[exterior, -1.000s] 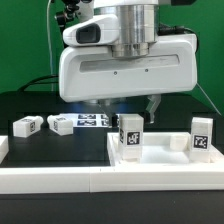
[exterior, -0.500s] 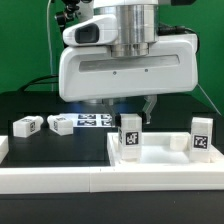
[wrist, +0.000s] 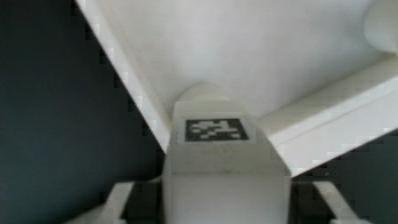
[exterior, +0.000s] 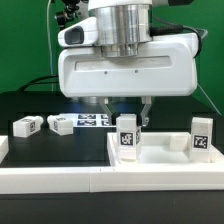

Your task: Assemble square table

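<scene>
The square tabletop (exterior: 165, 158) lies flat, white with a raised rim, at the front on the exterior view's right. One white tagged leg (exterior: 126, 135) stands upright on its near-left part, and my gripper (exterior: 127, 113) reaches down from above and is shut on that leg's top. In the wrist view the same leg (wrist: 222, 165) fills the space between my fingers (wrist: 135, 196), its tag facing the camera, with the tabletop (wrist: 267, 60) beneath. A second leg (exterior: 202, 138) stands on the slab's right side. Two more legs (exterior: 26, 125) (exterior: 60, 124) lie on the black table.
The marker board (exterior: 96, 121) lies flat behind the loose legs. A long white rail (exterior: 90, 186) runs along the front edge, and another white piece (exterior: 3, 148) shows at the far left. Cables hang behind the arm.
The jaws have narrowed onto the leg. The leg has shifted slightly toward the exterior view's left, and the gripper body sits at the same height.
</scene>
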### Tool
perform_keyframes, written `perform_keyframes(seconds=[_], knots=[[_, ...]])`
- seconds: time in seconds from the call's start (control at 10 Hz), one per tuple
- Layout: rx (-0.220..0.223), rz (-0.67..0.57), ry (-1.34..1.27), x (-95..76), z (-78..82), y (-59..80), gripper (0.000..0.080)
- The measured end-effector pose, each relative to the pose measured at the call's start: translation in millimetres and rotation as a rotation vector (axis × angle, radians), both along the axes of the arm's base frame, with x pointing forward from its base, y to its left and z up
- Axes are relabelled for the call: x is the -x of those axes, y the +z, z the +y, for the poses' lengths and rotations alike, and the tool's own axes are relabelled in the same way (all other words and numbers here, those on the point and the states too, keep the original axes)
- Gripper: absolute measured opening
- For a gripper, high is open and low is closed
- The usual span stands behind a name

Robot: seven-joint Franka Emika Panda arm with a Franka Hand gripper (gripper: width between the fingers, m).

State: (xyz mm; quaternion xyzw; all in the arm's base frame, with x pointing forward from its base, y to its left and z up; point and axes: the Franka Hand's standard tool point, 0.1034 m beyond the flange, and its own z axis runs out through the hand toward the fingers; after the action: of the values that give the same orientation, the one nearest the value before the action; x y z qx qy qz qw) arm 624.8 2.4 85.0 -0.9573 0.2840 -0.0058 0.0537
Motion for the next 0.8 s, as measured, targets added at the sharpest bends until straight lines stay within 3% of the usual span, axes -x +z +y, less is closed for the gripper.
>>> perform_keyframes(seconds=[0.8], knots=[[-0.042,0.069,-0.699,-0.1,0.6,-0.7,0.0291]])
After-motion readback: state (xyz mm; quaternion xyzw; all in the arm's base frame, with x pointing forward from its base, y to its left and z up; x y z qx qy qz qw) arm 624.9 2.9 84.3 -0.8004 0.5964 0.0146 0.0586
